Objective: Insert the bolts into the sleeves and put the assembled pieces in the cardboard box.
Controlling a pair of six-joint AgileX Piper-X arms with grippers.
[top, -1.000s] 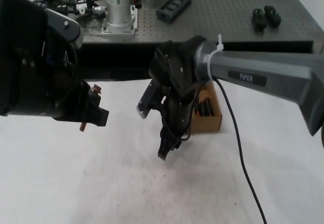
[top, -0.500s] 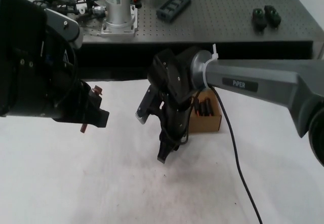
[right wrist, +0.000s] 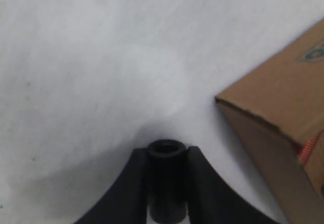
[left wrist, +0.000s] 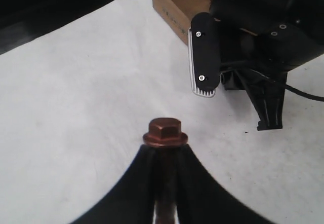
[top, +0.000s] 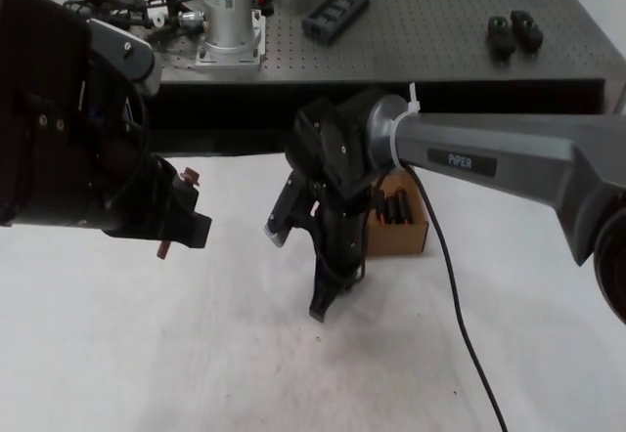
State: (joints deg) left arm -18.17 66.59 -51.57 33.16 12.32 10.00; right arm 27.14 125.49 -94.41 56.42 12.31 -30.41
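Holding a bolt in the left pincer and a sleeve in the right pincer, both over the white surface.
The left pincer is closed on the copper bolt's shank, its hex head clear of the fingertips. The right pincer clamps the black sleeve, bore showing, near the box, which stands on the surface with dark pieces inside.

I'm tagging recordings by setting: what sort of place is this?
Most likely a robotics lab or workshop. A perforated metal table stands at the back, with a metal post and loose cables on it, and a robot arm hangs over a white-covered bench.
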